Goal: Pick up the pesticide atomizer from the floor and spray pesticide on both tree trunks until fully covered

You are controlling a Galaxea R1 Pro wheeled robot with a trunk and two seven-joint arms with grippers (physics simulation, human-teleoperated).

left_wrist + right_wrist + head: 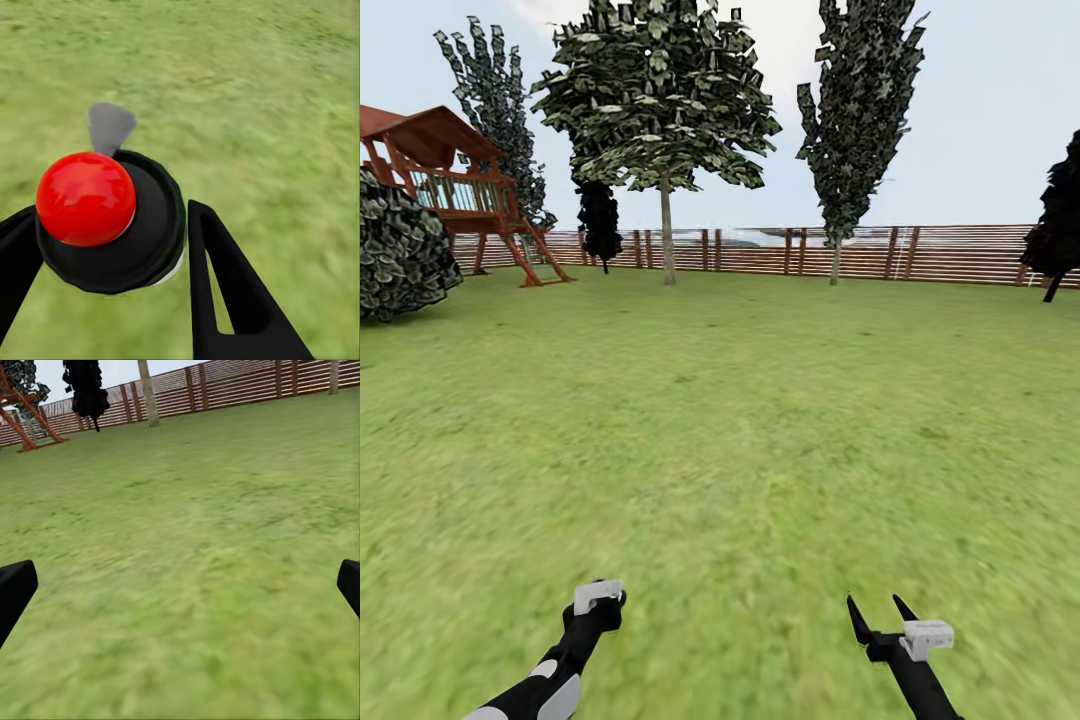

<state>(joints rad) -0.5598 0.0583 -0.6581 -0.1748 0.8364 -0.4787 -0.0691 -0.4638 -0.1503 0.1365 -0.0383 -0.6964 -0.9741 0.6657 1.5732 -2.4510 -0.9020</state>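
Left gripper point(112, 247) pinching pesticide atomizer point(112, 217) | right gripper point(878, 612) spread | 2 trees point(667, 240) far ahead, either side of centre

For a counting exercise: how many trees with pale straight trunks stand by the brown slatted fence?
2: a broad-crowned pale-trunked tree left of centre, a narrow pale-trunked tree right of centre. The red-brown wooden playhouse may hide another's trunk.

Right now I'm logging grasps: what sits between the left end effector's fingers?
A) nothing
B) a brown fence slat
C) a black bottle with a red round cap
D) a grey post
C: in the left wrist view the black bottle with its red cap sits between the left end effector fingers.
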